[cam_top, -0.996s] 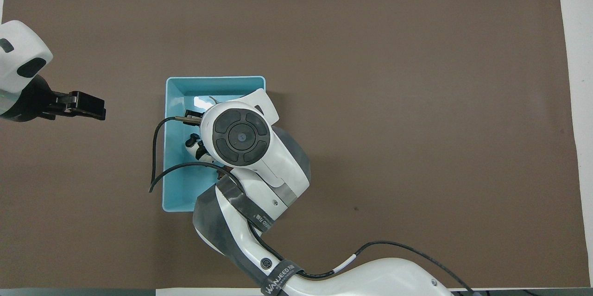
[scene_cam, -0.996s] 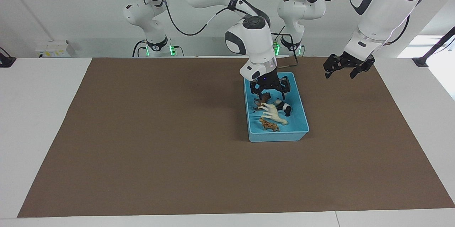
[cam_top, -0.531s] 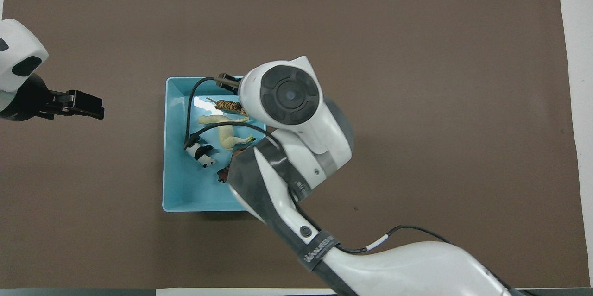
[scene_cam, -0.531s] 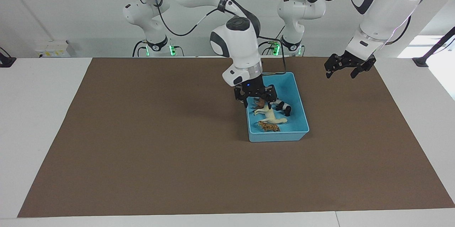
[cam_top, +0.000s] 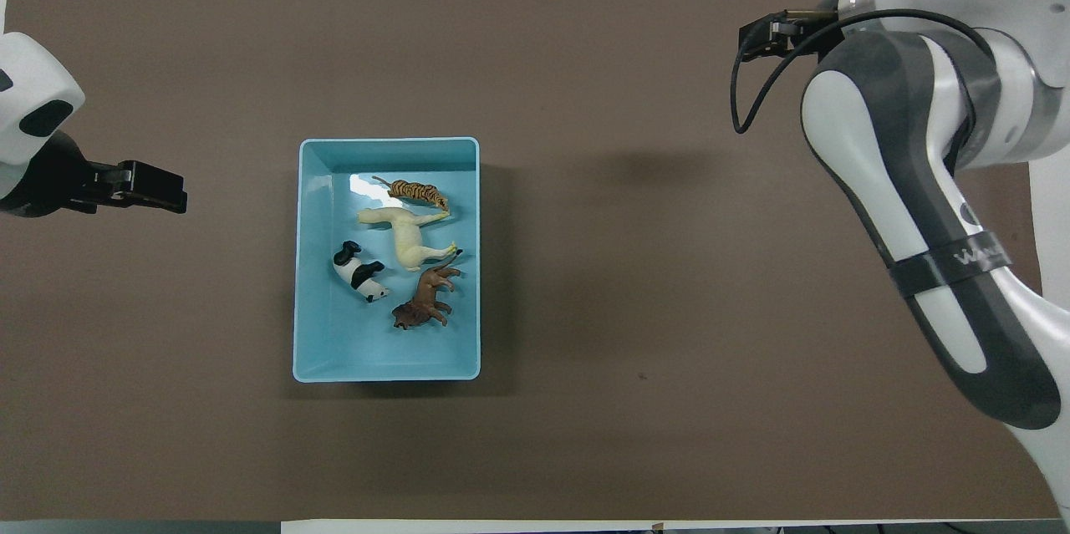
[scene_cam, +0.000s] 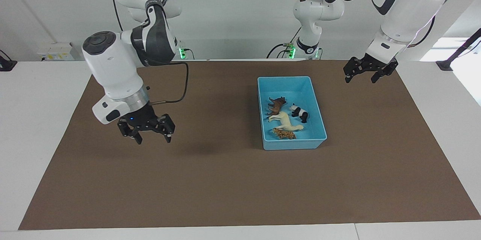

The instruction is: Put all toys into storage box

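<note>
Both of my grippers hung empty with fingers spread. My right gripper (scene_cam: 148, 132) hovered over bare brown mat (scene_cam: 210, 187) toward the right arm's end of the table, well apart from the storage box (scene_cam: 318, 120). My left gripper (scene_cam: 367, 73) waited over the mat near the left arm's end, close to the box's nearer corner.

From across the table both sets of fingers showed plainly. From above, my right arm's white and grey shell left part of its black gripper in view, and the black fingers of the left one (cam_top: 155, 187) showed plainly.

From above, the box's glossy light blue floor, low walls and rounded corners were clear. All four hard plastic toys lay inside it, close together: the striped orange tiger (cam_top: 414, 191) farthest from me, the cream-white horse (cam_top: 407, 237) next to it, then the black-and-white panda (cam_top: 359, 271) and brown lion (cam_top: 426, 307).
</note>
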### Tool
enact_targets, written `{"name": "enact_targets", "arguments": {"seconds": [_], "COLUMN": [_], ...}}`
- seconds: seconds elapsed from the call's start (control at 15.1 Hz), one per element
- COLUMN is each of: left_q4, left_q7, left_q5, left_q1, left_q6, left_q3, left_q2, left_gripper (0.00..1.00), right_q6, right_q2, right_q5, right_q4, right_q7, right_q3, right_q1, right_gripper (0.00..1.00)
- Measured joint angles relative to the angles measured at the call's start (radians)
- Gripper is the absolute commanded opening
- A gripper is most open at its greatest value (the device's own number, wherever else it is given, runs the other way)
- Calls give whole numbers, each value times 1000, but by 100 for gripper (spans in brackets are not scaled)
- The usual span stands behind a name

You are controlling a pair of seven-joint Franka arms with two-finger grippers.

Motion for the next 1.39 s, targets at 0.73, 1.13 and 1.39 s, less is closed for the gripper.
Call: {"name": "enact_targets", "arguments": {"seconds": [0.73, 1.13, 1.39], "left_q4": [0, 0, 0], "left_q7": [0, 0, 0], "left_q5": [0, 0, 0], "left_q1": [1, 1, 1], "left_q6": [1, 1, 1], "left_q3": [0, 0, 0], "left_q2": [0, 0, 0], "left_gripper": [100, 100, 100], "right_q6": [-430, -435, -444], "right_q2": [-281, -379, -380], "right_q5": [-6, -73, -113], "right_q4": [-100, -245, -223], "right_q7": [-43, -192, -198], "right_q3": [-8, -12, -12], "right_q1": [-128, -170, -185], "right_gripper": [100, 100, 100]}}
